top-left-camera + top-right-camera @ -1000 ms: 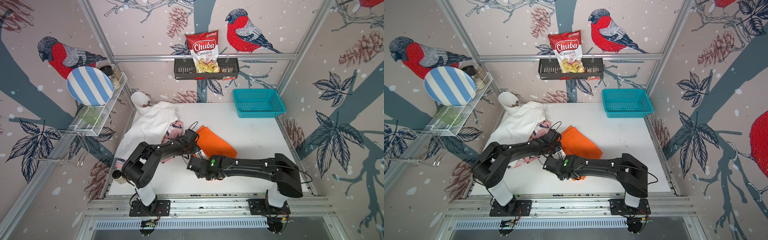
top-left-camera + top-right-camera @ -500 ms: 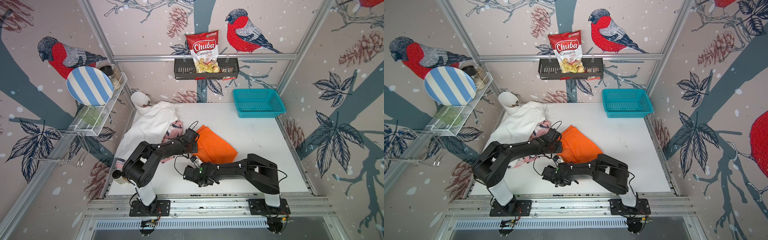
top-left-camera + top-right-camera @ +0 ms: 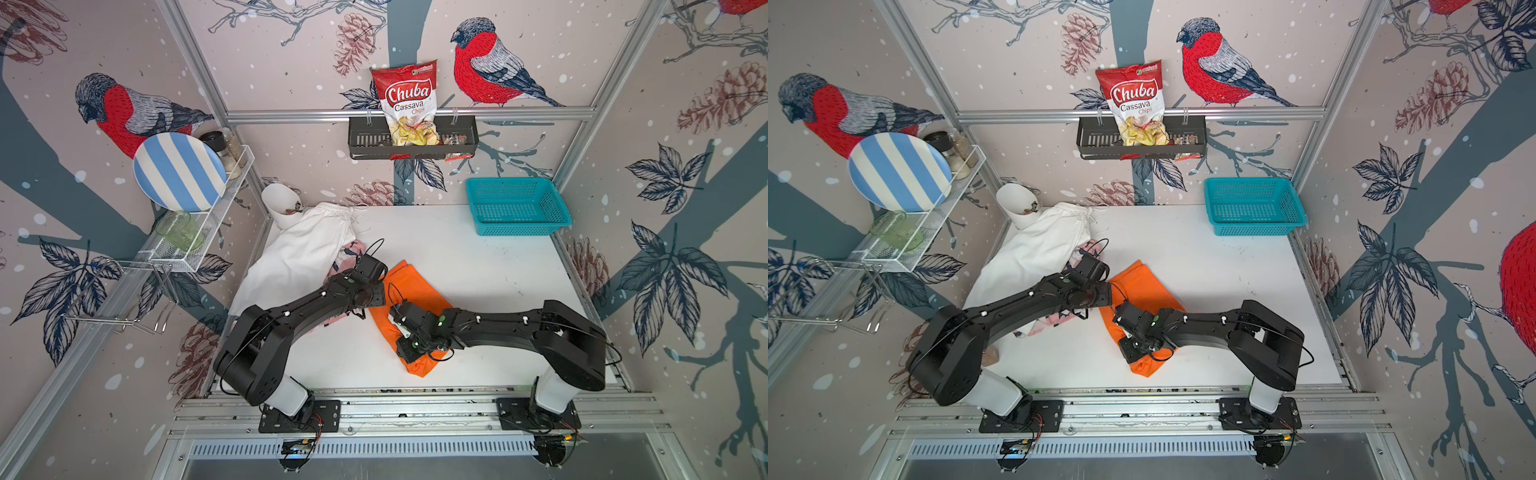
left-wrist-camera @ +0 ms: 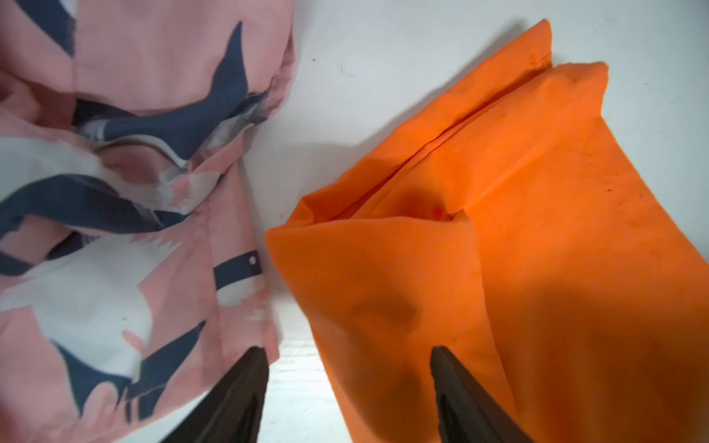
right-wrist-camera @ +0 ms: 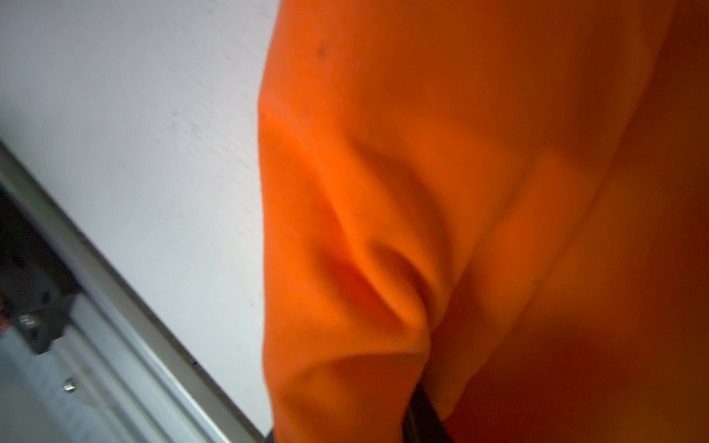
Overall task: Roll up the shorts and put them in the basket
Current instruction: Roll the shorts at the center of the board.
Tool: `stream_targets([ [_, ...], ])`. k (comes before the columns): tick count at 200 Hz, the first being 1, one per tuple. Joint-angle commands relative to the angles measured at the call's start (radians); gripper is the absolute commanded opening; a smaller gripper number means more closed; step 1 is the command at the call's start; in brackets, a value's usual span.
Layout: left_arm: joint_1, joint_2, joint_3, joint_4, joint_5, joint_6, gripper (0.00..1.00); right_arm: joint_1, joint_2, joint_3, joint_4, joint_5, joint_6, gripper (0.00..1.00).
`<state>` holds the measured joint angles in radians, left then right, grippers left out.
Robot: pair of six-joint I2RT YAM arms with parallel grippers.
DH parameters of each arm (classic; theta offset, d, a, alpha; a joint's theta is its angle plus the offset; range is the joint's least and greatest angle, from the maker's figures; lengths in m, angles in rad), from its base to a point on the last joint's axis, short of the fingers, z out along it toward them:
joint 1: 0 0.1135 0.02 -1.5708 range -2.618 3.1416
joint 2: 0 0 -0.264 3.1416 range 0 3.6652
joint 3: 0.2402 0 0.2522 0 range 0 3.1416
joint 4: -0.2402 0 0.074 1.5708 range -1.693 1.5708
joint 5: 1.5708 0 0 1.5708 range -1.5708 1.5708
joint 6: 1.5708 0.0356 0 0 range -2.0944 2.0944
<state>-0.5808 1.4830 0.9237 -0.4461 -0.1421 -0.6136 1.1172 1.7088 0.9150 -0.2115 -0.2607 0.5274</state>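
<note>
1. A white table (image 3: 478, 270) seen from above, with two black robot arms reaching in from the near edge. Three pairs of shorts lie on it, none rolled yet.
2. The orange shorts (image 3: 415, 291) lie folded in a long strip near the middle of the table, running from the far left toward the near right.
3. The white shorts (image 3: 303, 253) are spread at the far left. The pink patterned shorts (image 4: 115, 230) lie crumpled just left of the orange pair, partly under the white pair and the left arm.
4. The left gripper (image 4: 347, 349) hangs over the left edge of the orange strip with its jaws apart, gripping nothing. One finger is above the pink cloth's edge, the other above the orange.
5. The right gripper (image 3: 401, 332) is at the near part of the orange strip. Creases in the cloth gather into its one visible finger, so it seems pinched on a fold of the orange shorts.
6. The cloth looks thin, light and limp. It will likely sag, wrinkle and slide on the smooth table instead of holding a shape.
7. The best hold is probably the strip's near end, at both corners, so the roll starts straight and stays tight.
</note>
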Motion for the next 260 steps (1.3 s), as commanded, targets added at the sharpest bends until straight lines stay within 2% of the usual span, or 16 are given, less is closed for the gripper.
stream_targets([
  [1, 0.004, -0.059, -0.012, -0.071, -0.007, -0.015, 0.72, -0.054, 0.002, -0.07, 0.23, -0.317, 0.069, 0.28],
  [24, 0.005, -0.067, -0.024, -0.059, 0.031, -0.016, 0.73, -0.133, 0.028, -0.176, 0.401, -0.46, 0.137, 0.28],
  [48, -0.001, 0.004, -0.023, -0.009, 0.064, -0.017, 0.73, -0.205, 0.069, -0.269, 0.544, -0.572, 0.194, 0.27],
  [67, -0.015, 0.064, 0.0, 0.053, 0.129, -0.009, 0.72, -0.249, 0.091, -0.32, 0.588, -0.611, 0.199, 0.26],
  [96, -0.024, 0.145, 0.055, 0.067, 0.095, -0.008, 0.7, -0.304, 0.092, -0.372, 0.56, -0.604, 0.165, 0.25],
  [113, -0.019, 0.199, 0.068, 0.07, 0.082, 0.008, 0.65, -0.306, 0.073, -0.339, 0.383, -0.466, 0.07, 0.31],
  [134, -0.017, 0.273, 0.068, 0.048, 0.069, 0.023, 0.59, -0.277, 0.012, -0.293, 0.204, -0.276, 0.019, 0.53],
  [150, -0.017, 0.286, 0.055, 0.058, 0.067, 0.022, 0.58, -0.228, -0.058, -0.247, 0.073, -0.12, 0.009, 0.68],
  [177, -0.017, 0.28, 0.027, 0.073, 0.072, 0.017, 0.6, -0.126, -0.155, -0.109, -0.197, 0.228, 0.021, 0.84],
  [197, -0.017, 0.277, 0.019, 0.082, 0.083, 0.015, 0.6, -0.036, -0.161, 0.025, -0.387, 0.509, 0.058, 0.89],
  [222, -0.017, 0.272, 0.016, 0.087, 0.09, 0.015, 0.61, 0.084, -0.098, 0.189, -0.54, 0.742, 0.103, 0.91],
  [241, -0.017, 0.267, 0.012, 0.085, 0.091, 0.019, 0.62, 0.168, -0.02, 0.292, -0.603, 0.832, 0.111, 0.91],
  [260, -0.017, 0.262, 0.006, 0.088, 0.09, 0.019, 0.63, 0.217, 0.071, 0.359, -0.616, 0.824, 0.093, 0.91],
])
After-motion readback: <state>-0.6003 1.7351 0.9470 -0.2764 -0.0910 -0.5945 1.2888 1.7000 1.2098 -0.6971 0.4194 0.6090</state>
